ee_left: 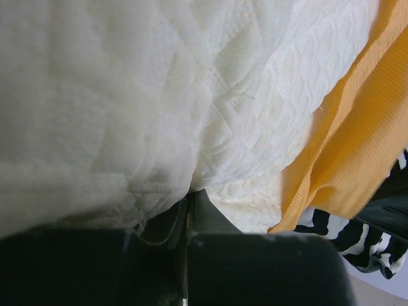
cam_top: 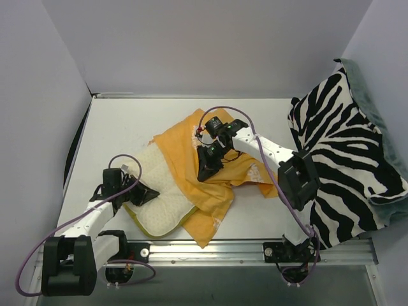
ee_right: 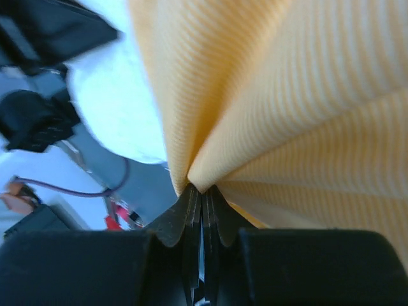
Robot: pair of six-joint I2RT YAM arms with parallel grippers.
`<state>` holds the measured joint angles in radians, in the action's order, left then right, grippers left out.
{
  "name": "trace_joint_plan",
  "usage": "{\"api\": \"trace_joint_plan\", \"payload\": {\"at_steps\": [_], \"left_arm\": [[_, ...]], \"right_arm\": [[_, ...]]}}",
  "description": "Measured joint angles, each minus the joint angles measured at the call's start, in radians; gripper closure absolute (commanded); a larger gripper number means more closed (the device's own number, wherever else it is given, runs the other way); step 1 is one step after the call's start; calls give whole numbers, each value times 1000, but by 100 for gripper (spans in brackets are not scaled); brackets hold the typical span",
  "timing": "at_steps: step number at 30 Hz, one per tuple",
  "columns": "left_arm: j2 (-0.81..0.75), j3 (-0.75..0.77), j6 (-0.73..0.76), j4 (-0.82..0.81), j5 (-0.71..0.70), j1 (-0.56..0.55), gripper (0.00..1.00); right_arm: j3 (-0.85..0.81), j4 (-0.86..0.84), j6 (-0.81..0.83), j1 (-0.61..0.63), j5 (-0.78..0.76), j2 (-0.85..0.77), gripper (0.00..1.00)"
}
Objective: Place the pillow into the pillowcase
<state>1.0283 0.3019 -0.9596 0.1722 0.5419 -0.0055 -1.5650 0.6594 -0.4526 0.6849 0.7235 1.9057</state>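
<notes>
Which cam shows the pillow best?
Top external: the pillow shows nearly whole, cream with yellow-green trim, its right part under the pillowcase. Left wrist gives only a blurry close-up of its bumpy surface pinched in the left gripper. Right wrist catches a white patch beside the pillowcase.

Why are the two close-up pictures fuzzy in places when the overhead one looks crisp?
Top external view: even light, sharp, soft shadows under the pillowcase. Left wrist view: the pillow is so close that its left side smears; the weave sharpens rightward. Right wrist view: the pillowcase ribbing, pinched by the right gripper, reads clearly; the background at left is blurred, washed-out.
</notes>
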Motion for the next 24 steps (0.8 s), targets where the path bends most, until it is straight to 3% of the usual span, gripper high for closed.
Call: {"api": "trace_joint_plan", "payload": {"at_steps": [4, 8, 10, 11, 12, 13, 14, 15, 17, 18, 21, 24], "left_arm": [[-4, 22, 18, 38, -6, -23, 100], [-4, 92, 60, 135, -27, -113, 100], [-5, 129, 85, 182, -25, -179, 100], [-7, 147, 101, 207, -20, -212, 100], [-9, 166, 116, 235, -14, -245, 95], [-15, 192, 137, 269, -4, -277, 83], [-27, 212, 159, 297, 5, -298, 68], [-45, 235, 179, 326, 13, -309, 43], [-100, 291, 210, 379, 10, -316, 12], [-122, 337, 220, 402, -3, -316, 3], [-156, 466, 251, 418, -48, -301, 3], [-91, 579, 290, 415, -122, -267, 3]], "right_arm": [[43, 137, 111, 5, -156, 4, 99], [136, 182, 174, 27, -294, -38, 99], [184, 208, 192, 38, -338, -62, 92], [205, 230, 199, 49, -357, -72, 78], [215, 252, 203, 61, -371, -80, 68], [217, 276, 206, 75, -384, -85, 59], [217, 293, 211, 86, -396, -95, 41], [211, 306, 212, 94, -406, -105, 36], [147, 344, 220, 100, -427, -120, 34], [92, 354, 218, 92, -435, -127, 34], [-135, 333, 198, 47, -487, -130, 34], [-332, 270, 164, 8, -563, -127, 35]]}}
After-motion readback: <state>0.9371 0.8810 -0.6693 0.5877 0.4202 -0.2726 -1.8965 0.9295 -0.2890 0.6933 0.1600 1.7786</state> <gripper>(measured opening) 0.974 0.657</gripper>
